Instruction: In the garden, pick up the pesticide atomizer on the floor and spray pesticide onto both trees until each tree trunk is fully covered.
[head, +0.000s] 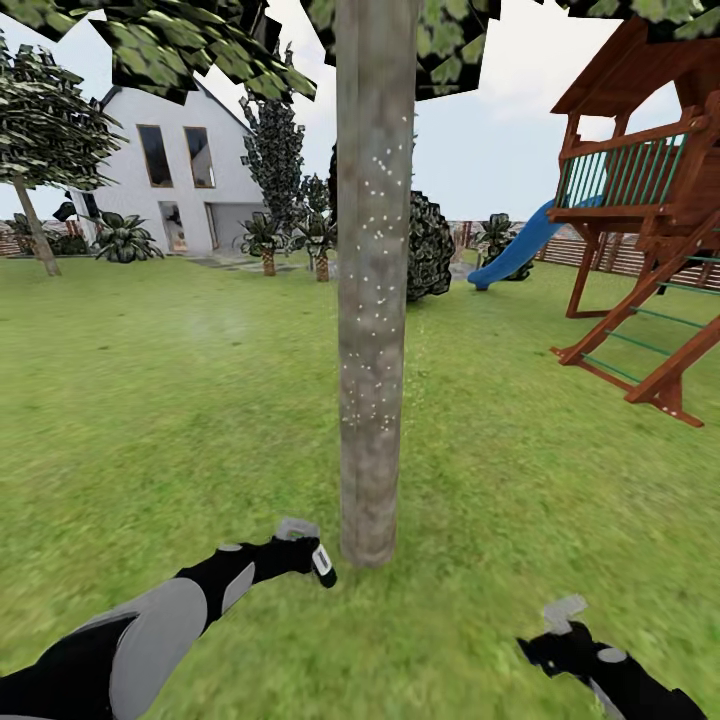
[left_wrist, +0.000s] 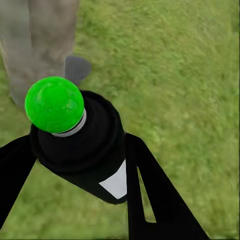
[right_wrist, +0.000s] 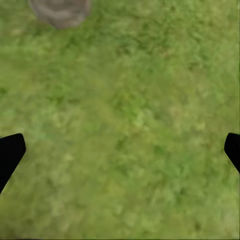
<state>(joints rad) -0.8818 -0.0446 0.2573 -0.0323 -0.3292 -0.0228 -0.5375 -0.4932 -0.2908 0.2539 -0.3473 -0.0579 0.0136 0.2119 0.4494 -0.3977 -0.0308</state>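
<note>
The left gripper (head: 312, 556) pinches the pesticide atomizer (left_wrist: 82, 145) low beside the near tree trunk (head: 375, 300), just left of its base on the grass (head: 180, 400). White pesticide (head: 378, 215) specks dot the bark. The right gripper (right_wrist: 120, 150) hangs over lawn, fingers spread wide.

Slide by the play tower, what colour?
Blue. The slide shows best in the head view, right of the tree trunk.
</note>
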